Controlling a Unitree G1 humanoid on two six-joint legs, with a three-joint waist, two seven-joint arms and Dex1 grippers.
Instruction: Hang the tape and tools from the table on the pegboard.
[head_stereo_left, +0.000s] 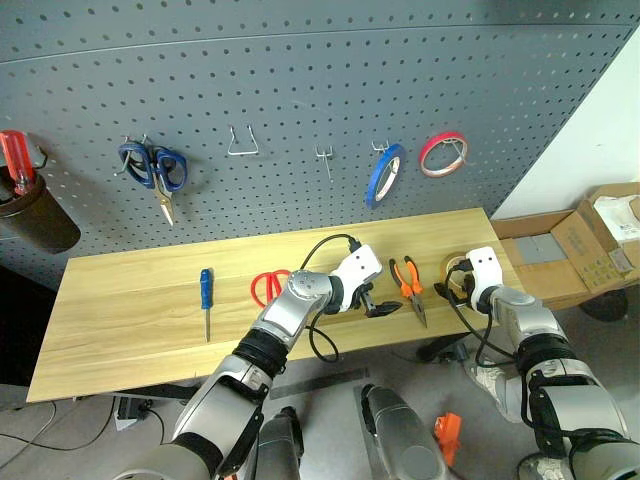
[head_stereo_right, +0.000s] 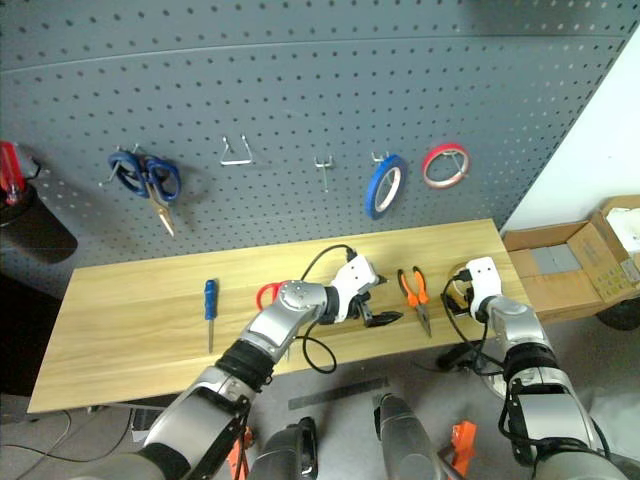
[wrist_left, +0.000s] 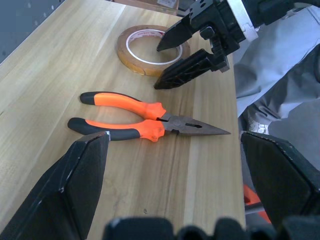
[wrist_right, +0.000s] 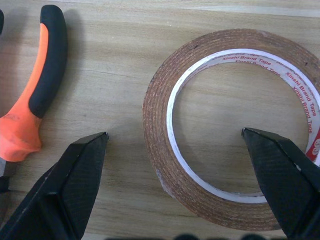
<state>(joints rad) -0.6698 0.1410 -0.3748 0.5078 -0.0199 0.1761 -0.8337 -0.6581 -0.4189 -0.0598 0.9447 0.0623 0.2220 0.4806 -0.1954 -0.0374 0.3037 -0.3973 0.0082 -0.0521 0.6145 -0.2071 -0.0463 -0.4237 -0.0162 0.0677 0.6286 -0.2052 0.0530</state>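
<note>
— While the right end effector (wrist_right: 175, 187) hangs over the bench, how do its fingers stand?

— Spread wide and holding nothing, with one black finger (wrist_right: 280, 175) inside the hole of the tape (wrist_right: 160, 150) and the other outside its left wall. The yellow-tan ring lies flat at the right end of the bench (head_stereo_left: 130, 300), about midway from front to back.

— And the left end effector (head_stereo_left: 384, 308)?

— Also wide open and empty, pointing right, low over the wood. Its tips are just left of the orange-and-black pliers (head_stereo_left: 410, 285), which lie between the two end effectors, nose toward the near edge.

— The other tools?

— Red-handled scissors (head_stereo_left: 268, 287) lie left of the left wrist, partly hidden by the arm. Further left, well apart, the blue-handled screwdriver (head_stereo_left: 206, 300) lies with its handle toward the far side.

— What hangs beyond the bench?

— On the dark grey pegboard (head_stereo_left: 300, 80): blue-handled scissors (head_stereo_left: 155, 172) at the left, a wire hook (head_stereo_left: 243, 142) beside them, a blue roll (head_stereo_left: 385, 175) and a red roll (head_stereo_left: 443, 154) further right. A cardboard box (head_stereo_left: 590, 245) sits on the floor to the right
</note>
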